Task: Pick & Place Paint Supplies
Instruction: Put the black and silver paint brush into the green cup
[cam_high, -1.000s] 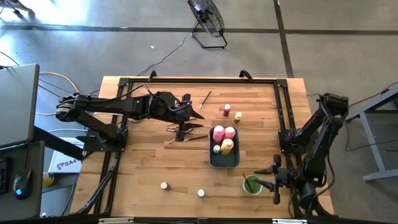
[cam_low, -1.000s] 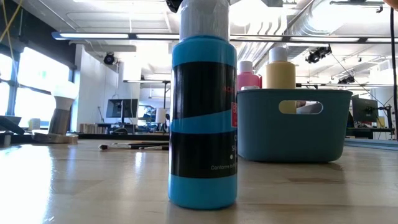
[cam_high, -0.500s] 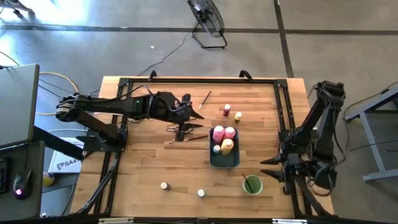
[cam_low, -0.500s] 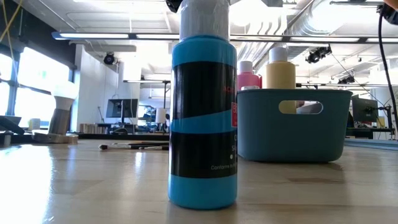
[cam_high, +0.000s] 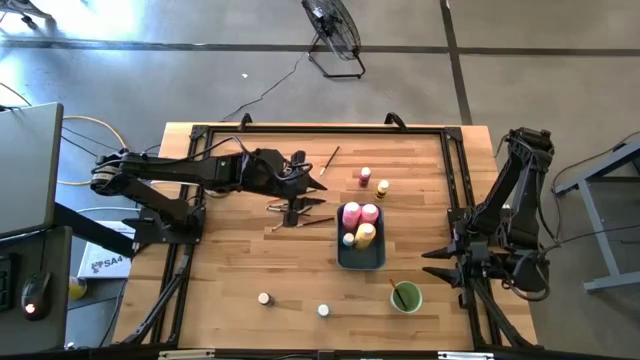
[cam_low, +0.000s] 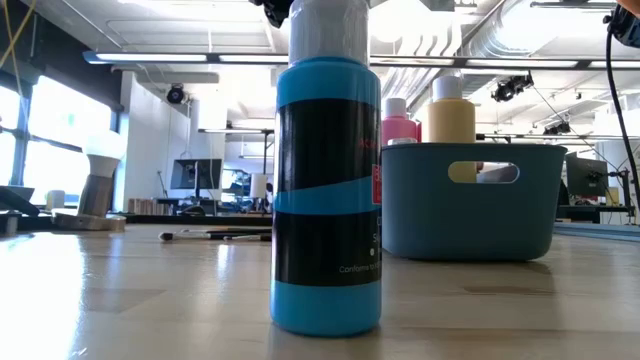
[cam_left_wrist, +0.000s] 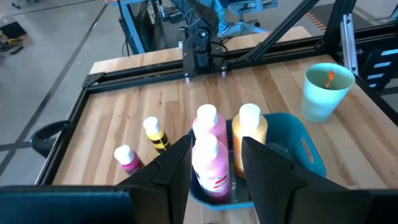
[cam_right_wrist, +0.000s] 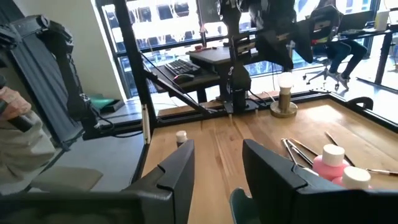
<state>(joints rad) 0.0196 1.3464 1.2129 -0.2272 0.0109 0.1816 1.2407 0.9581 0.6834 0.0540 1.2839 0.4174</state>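
Left hand (cam_left_wrist: 214, 163), open and empty, is hovering near the paintbrushes (cam_high: 296, 208); it should be lowering squarely over one handle. Right hand (cam_right_wrist: 217, 165) is waiting open.

blue-grey tray (cam_high: 361, 260) mid-table | green cup (cam_high: 405, 297) near it | floor fan (cam_high: 336, 32)

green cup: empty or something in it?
Not empty. The green cup holds one thin brush: its dark handle crosses the cup's inside in the high view, its orange tip shows in the left wrist view.
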